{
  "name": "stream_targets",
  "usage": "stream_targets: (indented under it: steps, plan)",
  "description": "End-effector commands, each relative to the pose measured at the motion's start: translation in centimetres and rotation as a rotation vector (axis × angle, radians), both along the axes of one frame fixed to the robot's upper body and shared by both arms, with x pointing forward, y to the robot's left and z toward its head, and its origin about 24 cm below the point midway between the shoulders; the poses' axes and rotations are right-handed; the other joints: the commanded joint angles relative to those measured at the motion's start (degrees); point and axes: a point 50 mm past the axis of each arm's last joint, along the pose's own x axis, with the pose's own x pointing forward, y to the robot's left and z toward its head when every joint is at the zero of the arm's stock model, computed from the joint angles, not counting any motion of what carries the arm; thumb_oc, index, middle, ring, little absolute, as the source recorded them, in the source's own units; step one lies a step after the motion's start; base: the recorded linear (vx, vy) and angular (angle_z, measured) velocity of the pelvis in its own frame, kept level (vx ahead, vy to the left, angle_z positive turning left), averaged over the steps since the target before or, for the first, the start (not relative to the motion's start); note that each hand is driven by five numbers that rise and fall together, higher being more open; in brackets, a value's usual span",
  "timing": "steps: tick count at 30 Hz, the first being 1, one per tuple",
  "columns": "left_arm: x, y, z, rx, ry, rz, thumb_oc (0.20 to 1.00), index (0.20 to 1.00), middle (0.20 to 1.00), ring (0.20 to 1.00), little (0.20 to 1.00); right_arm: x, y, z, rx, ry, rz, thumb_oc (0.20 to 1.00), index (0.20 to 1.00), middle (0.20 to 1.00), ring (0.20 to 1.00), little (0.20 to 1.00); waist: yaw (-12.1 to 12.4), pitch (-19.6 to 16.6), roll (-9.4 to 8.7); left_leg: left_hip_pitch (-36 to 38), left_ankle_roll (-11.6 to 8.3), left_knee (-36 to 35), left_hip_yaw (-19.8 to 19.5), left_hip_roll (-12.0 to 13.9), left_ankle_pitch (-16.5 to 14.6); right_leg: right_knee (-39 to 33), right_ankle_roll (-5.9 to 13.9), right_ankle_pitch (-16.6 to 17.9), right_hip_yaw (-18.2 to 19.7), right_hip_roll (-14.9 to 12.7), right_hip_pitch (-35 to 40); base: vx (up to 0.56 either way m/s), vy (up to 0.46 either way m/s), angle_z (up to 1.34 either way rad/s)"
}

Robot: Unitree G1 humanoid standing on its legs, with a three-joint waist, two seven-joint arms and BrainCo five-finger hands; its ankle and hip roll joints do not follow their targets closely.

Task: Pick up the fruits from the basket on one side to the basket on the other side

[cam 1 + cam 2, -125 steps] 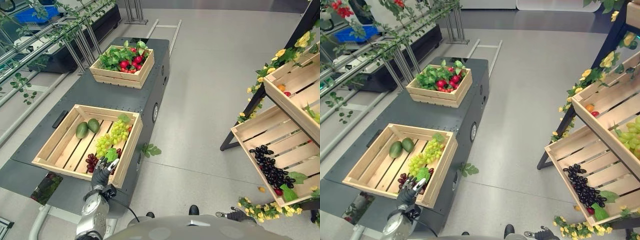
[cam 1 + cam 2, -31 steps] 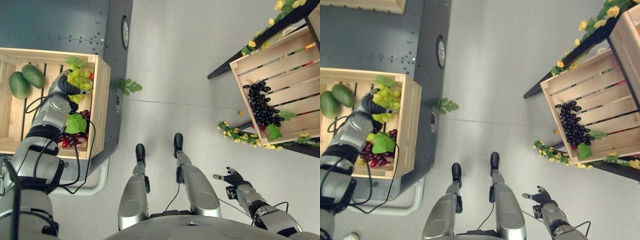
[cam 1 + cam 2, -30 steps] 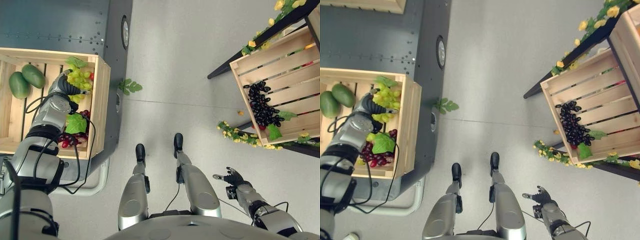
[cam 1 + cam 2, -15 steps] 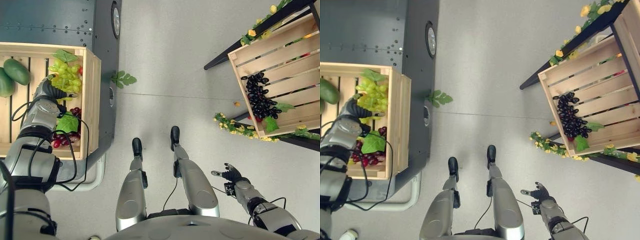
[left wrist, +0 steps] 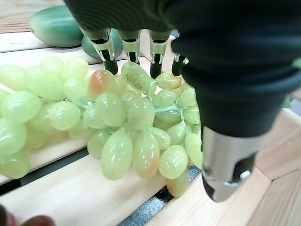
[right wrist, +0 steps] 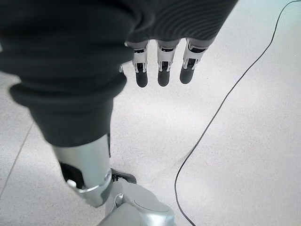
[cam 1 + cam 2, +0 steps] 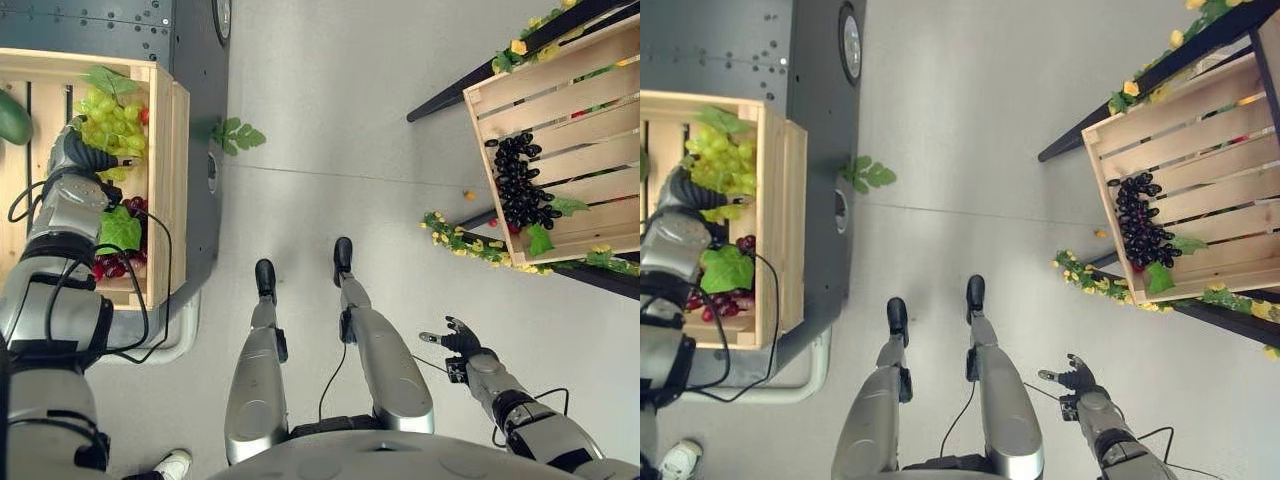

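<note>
The green grape bunch (image 5: 117,127) lies in the wooden crate (image 7: 160,190) under the left hand (image 7: 78,152) — its wrist view shows fingertips (image 5: 109,61) touching grapes, thumb beside, uncurled. The right hand (image 7: 458,340) hangs spread above the floor.

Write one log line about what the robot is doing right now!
left hand open over green grapes | grapes in left crate | right hand open, idle | black grapes in right crate
</note>
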Motion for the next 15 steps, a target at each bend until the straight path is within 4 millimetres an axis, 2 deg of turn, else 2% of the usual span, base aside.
stream_targets:
  steps: [1, 15]
  plan:
    - [-0.1, 0.5, 0.5, -0.025, 0.002, 0.02, 1.0, 1.0, 1.0, 1.0, 1.0, -0.5, -0.2, -0.2, -0.007, 0.013, -0.018, 1.0, 1.0, 1.0, 1.0, 1.0, -0.61, -0.65, -1.3, -5.63, 1.49, -2.07, -1.88, -2.78, 5.16, 0.15, 8.88, 2.32, 1.04, -2.61, -3.27, 0.0, 0.005, 0.04]
    - [1.4, -1.3, 2.4, -0.009, -0.053, -0.029, 1.0, 1.0, 1.0, 1.0, 1.0, 0.0, -0.1, 0.1, -0.007, -0.016, -0.012, 1.0, 1.0, 1.0, 1.0, 1.0, -1.33, -0.43, -1.74, -7.98, 1.45, -2.07, -1.93, -2.86, 5.29, 0.15, 9.11, 2.65, 1.31, -2.54, -5.47, 0.0, 0.001, 0.0]
